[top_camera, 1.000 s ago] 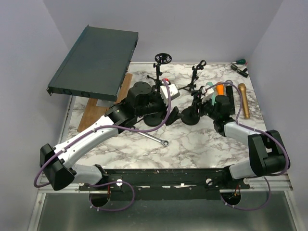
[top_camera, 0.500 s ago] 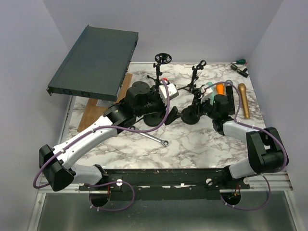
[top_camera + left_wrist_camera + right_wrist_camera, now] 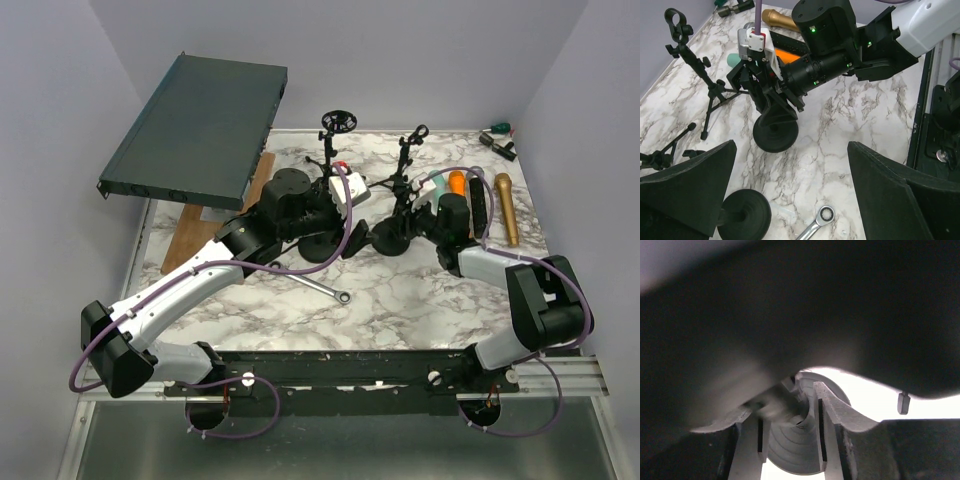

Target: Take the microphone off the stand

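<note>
A short stand with a round black base stands mid-table, seen also in the top view. The black microphone sits at the stand's top, mostly hidden by fingers. My right gripper reaches in from the right and is shut on it. In the right wrist view a blurred dark body lies between the fingers, with the ridged round base behind. My left gripper hangs open just left of the stand, nothing between its fingers.
A second round stand base and a ratchet wrench lie under the left gripper. Two small tripods stand behind. Orange, black and gold microphones lie at the right. A dark rack panel leans at back left.
The right gripper's jaws have closed in on the microphone, and the gripper with the stand has shifted slightly left. The left arm has stayed put.
</note>
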Tool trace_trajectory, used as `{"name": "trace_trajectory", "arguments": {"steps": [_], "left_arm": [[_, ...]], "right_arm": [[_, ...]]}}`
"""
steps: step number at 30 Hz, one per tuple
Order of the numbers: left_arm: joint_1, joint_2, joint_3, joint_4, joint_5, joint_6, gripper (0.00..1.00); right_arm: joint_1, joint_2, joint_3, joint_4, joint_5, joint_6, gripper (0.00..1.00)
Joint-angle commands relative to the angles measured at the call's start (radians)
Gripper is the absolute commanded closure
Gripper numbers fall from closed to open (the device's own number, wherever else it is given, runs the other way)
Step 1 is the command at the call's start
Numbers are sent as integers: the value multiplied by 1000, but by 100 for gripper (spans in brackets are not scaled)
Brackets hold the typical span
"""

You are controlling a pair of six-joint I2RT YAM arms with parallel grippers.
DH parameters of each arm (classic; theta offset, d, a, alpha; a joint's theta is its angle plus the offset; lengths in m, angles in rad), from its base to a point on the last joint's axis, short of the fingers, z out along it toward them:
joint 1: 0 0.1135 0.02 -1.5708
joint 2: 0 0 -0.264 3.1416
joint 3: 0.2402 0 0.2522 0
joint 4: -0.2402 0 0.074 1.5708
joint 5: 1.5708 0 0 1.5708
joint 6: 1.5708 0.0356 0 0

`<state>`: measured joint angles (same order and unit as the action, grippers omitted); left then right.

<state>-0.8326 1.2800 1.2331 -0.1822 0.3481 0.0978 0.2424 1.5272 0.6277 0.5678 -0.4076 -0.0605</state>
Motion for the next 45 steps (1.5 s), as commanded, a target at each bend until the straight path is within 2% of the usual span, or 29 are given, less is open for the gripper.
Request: {"name": "trace_trajectory", "arguments": {"steps": [1, 9, 14, 21, 29, 41, 45], "left_arm": [[9, -18, -7, 0, -18, 9, 2], [35, -53, -35, 15, -43, -11, 1], [74, -111, -77, 56, -61, -27, 1], [158, -175, -96, 74, -70, -68, 1], [229, -265, -107, 83, -96, -89, 1], [303, -366, -130, -4, -156, -93, 2], [349, -408, -142, -39, -168, -92, 1]], "right_arm": [[8, -1, 24, -21, 50, -10, 50], [8, -119, 23, -124, 114, -31, 18], [7, -243, 23, -258, 122, -70, 1], [8, -386, 20, -425, 138, -106, 0], [8, -460, 30, -497, 185, -105, 0], [7, -443, 98, -566, 274, 5, 0], [8, -433, 134, -649, 335, 9, 0]]}}
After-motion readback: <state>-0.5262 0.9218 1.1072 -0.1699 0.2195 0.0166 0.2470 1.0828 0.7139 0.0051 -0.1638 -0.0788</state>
